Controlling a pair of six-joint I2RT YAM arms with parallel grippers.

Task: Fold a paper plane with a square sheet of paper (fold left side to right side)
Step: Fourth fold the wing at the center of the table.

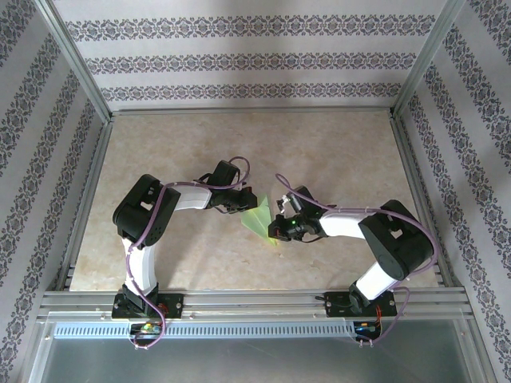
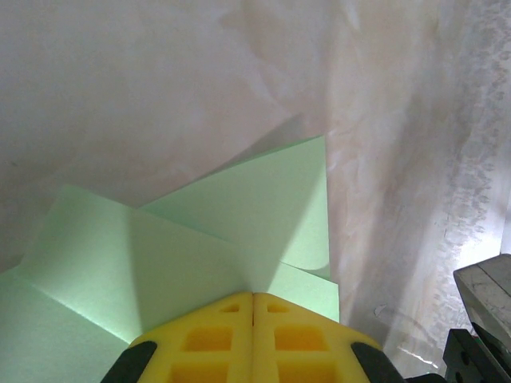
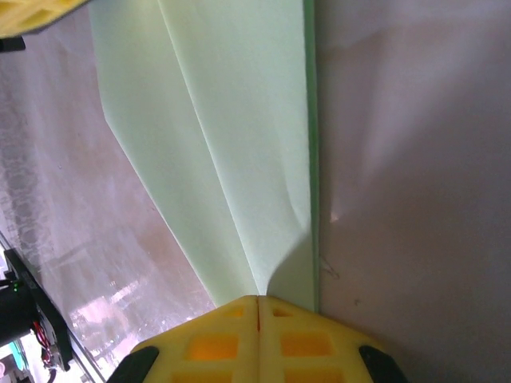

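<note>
Item: paper plane, frame centre, creased, seemingly held off the table. Left gripper and right gripper both clenched on it. Step: late folding. Next: press wings even.

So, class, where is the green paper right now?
In the top view, the paper is near the table centre, pinched between the left gripper and right gripper.

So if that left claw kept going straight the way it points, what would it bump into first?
The light green folded sheet of paper: the left gripper has its shut yellow tips right at it. Beyond lies the beige mottled tabletop, though depth is hard to judge.
</note>
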